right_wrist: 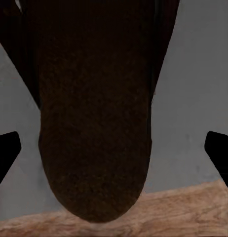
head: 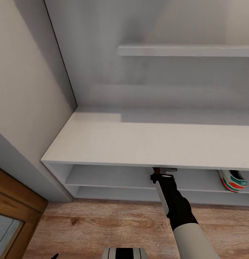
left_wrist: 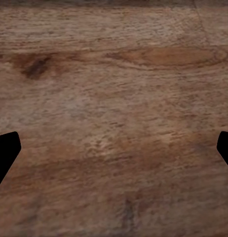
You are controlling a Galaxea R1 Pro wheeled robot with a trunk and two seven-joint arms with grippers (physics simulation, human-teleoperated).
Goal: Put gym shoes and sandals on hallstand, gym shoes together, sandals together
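Sandal [right_wrist: 94, 123] lies on hallstand [head: 139, 144] upper low shelf, under bench top, heel at shelf front edge. Right gripper [right_wrist: 114, 148] over it, fingers spread, gripping nothing. One gym shoe [head: 233, 181] already on same shelf, further right. Left gripper [left_wrist: 114, 148] spread over corridor floor [left_wrist: 114, 89]. Judgement: about half done; other shoes unseen.

Upper shelf, left [head: 106, 176]: bare, open to entry.
Upper shelf, centre: right arm [head: 175, 201] and sandal [right_wrist: 94, 123] occupy it.
Upper shelf, right: gym shoe [head: 233, 181] blocks.
Floor [left_wrist: 114, 98]: bare under left pincer.
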